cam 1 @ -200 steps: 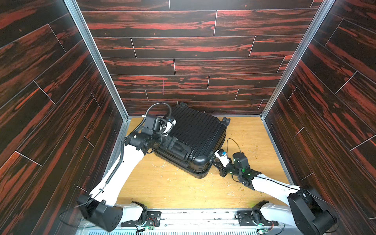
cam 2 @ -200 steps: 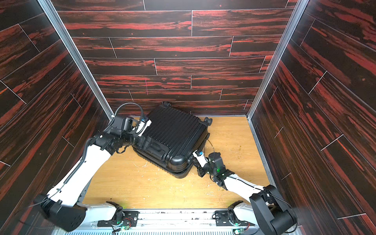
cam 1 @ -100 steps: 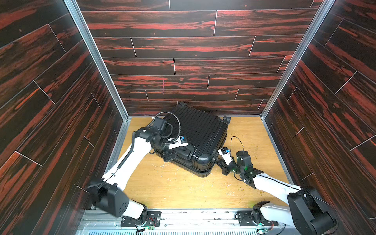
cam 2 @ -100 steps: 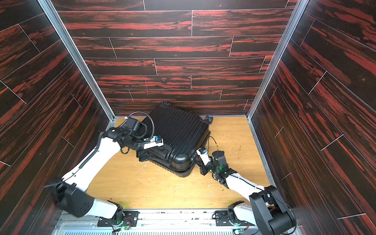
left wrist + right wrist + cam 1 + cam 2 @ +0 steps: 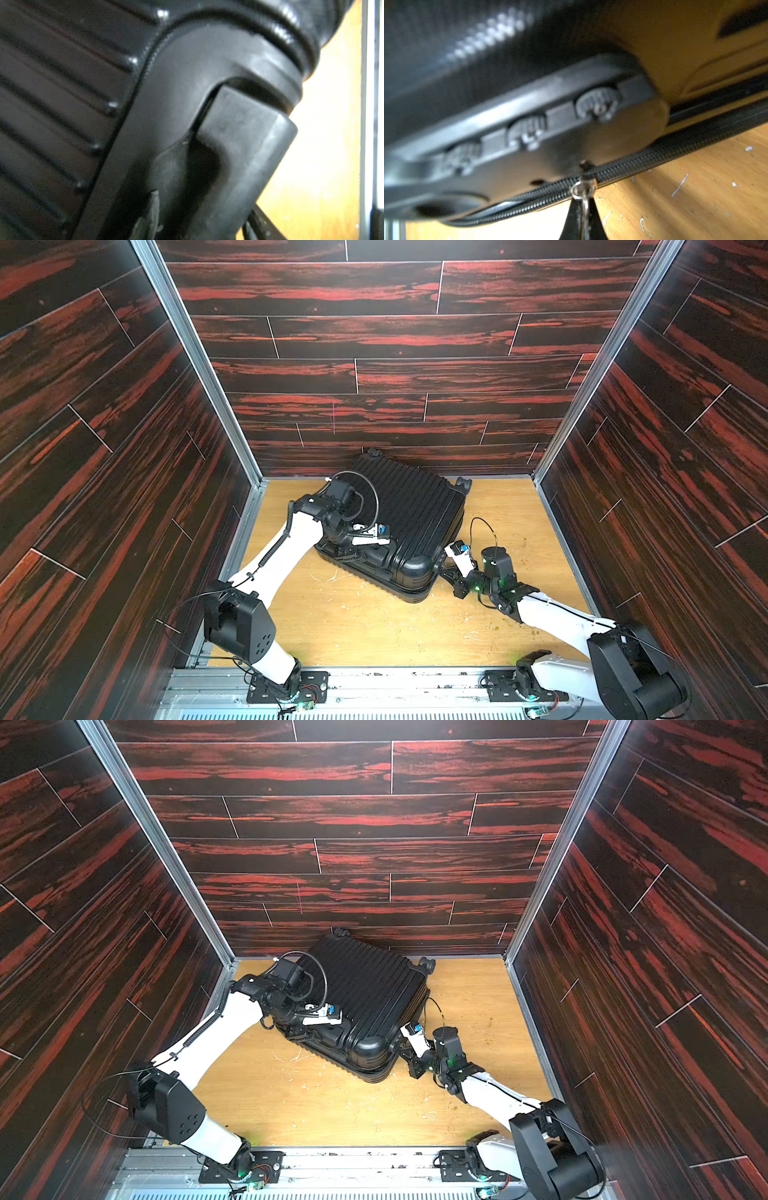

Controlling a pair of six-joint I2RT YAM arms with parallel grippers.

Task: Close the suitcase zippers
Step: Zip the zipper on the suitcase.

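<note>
Dark plank walls (image 5: 395,335), pale wooden floor (image 5: 374,626). Suitcase (image 5: 411,510) lies flat at far centre, ribbed shell up, skewed so one corner points near.

Right gripper (image 5: 583,205): fingers together, pinching the ring pull (image 5: 582,188) on the zipper track (image 5: 654,153), low on the case's right side. It looks placed to drag the slider along the seam.

Left gripper (image 5: 368,556) sits at the handle (image 5: 245,145) on the near-left side, likely bracing the case against that pull. Whether its jaws are apart or together cannot be told.

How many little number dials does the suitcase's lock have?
3, in a row on the lock: an end dial, the middle dial, a blurred dial at the other end. None seems hidden.
</note>
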